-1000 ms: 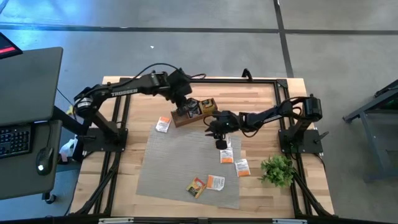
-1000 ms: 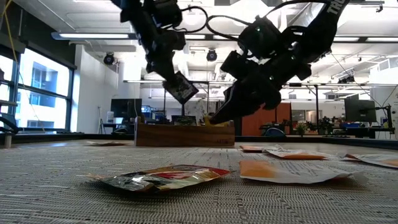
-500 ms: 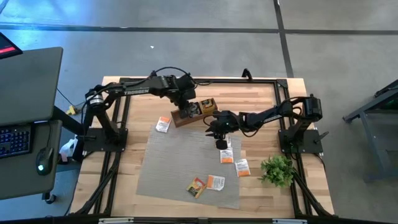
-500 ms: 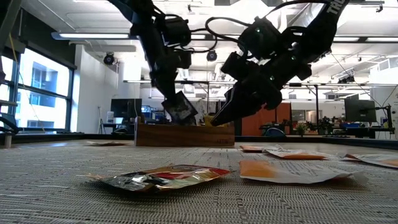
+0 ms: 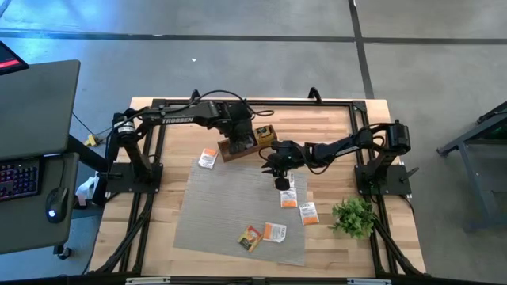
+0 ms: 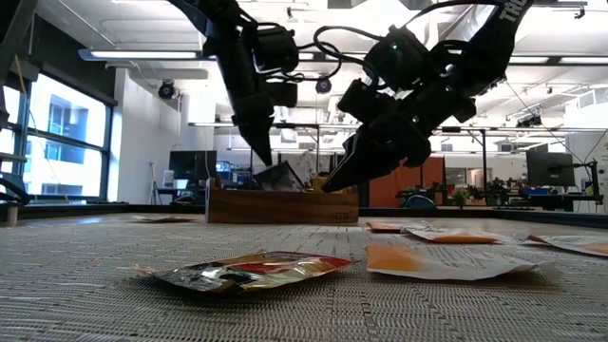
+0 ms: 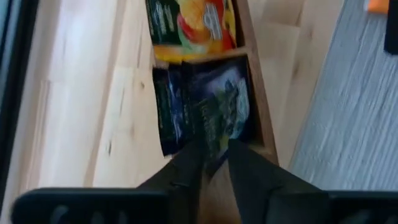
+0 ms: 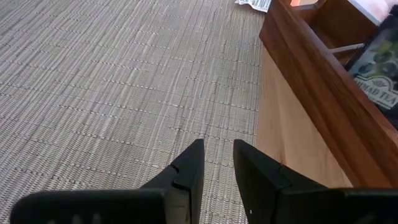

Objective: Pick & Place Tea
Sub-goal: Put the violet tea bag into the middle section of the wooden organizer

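A wooden box (image 5: pixel 247 143) stands at the grey mat's far edge, with orange and yellow sachets (image 7: pixel 189 25) in one compartment. My left gripper (image 7: pixel 214 158) is above the neighbouring middle compartment, letting go of a black tea sachet (image 7: pixel 208 109) that stands in it. In the low view this sachet (image 6: pixel 283 176) leans tilted in the box (image 6: pixel 282 204). My right gripper (image 8: pixel 217 165) hovers part open and empty over the mat beside the box's near wall (image 8: pixel 298 118). White-and-orange sachets (image 5: pixel 287 198) and a black-and-orange one (image 5: pixel 250 237) lie flat on the mat. My left gripper is opening around the upper edge of the black sachet, coming from above and pointing down. The sachet stands tilted inside the box's middle compartment, its lower part down in the box.
A small green plant (image 5: pixel 354 215) stands near the table's right near corner. One white-and-orange sachet (image 5: pixel 207 158) lies on bare wood left of the box. The mat's left half (image 5: pixel 210 206) is bare.
My left gripper has come down from above the box, carrying the black sachet, which hung clear in the air a second ago. The sachet now sits tilted in the box's compartment. My right arm has kept still.
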Controlling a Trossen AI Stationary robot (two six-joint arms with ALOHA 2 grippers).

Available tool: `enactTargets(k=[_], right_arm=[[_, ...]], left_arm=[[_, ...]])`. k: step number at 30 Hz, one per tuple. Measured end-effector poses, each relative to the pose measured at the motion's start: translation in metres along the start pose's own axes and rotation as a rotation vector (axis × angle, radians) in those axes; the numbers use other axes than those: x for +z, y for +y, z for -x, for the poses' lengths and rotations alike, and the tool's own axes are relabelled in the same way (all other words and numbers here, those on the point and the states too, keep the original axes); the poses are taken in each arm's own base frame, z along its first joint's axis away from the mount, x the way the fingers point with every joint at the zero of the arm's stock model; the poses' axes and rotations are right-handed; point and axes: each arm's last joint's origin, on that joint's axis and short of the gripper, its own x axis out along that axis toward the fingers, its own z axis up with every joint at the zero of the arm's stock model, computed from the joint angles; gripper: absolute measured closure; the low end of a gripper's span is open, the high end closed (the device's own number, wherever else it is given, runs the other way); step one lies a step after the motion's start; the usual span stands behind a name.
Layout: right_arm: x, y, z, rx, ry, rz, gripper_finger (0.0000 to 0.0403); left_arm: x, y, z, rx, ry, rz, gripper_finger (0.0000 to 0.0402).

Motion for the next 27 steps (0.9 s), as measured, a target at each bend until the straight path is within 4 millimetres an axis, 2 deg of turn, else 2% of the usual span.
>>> enactTargets(k=[6,13,16,20,22,27], right_arm=[[0.000,0.000,0.000,0.000,0.000,-0.012,0.0320],[0.002,-0.002,0.000,-0.057,-0.014,-0.012,0.0320],[0.005,-0.005,0.000,-0.146,-0.043,-0.027,0.0320],[0.010,-0.009,0.002,-0.261,-0.093,-0.070,0.0320],[0.013,-0.011,0.002,-0.309,-0.126,-0.096,0.0320],[0.021,-0.015,0.004,-0.343,-0.224,-0.155,0.0330]], left_arm=[[0.006,0.002,0.000,0.021,-0.057,0.004,0.0291],[0.006,-0.001,0.004,0.017,-0.062,0.068,0.0294],[0.002,-0.001,0.020,0.037,-0.057,0.141,0.0310],[-0.010,0.001,0.044,0.150,0.001,0.248,0.0347],[-0.018,0.001,0.062,0.174,0.004,0.273,0.0367],[-0.027,-0.008,0.110,0.177,-0.141,0.269,0.0399]])
